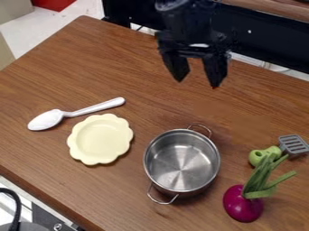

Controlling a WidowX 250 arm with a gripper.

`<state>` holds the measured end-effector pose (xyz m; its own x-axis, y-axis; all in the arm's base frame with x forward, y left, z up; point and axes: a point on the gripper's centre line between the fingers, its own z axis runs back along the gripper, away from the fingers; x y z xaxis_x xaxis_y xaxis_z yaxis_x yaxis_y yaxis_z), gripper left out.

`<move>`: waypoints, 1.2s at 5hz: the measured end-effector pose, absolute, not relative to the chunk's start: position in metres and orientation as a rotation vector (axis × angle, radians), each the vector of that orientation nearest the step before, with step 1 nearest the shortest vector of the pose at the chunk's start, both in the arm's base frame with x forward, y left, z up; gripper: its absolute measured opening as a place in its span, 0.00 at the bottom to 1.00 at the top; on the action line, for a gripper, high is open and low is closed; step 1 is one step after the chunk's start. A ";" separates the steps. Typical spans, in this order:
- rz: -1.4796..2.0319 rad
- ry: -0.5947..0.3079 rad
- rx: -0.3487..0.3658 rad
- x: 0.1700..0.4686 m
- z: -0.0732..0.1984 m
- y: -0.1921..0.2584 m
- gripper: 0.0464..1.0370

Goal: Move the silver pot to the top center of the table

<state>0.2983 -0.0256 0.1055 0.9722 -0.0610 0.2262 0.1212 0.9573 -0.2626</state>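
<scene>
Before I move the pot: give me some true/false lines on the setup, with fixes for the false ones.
1. The silver pot stands right of the pale yellow plate and left of the purple onion, as seen in the view. True.
2. The gripper has its fingers closed on the pot's rim. False: they are open, above the pot in the view and holding nothing.
3. The pot is upright, with nothing inside. True.
4. The white spoon lies in the plate. False: it lies on the table beside the plate.
5. The pot is already at the table's top center. False: it stands in the lower half of the view.
</scene>
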 end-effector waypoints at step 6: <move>-0.212 -0.111 -0.051 0.249 0.040 0.000 0.96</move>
<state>0.2489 -0.0002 0.0402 0.9716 -0.2069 0.1150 0.2125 0.9764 -0.0385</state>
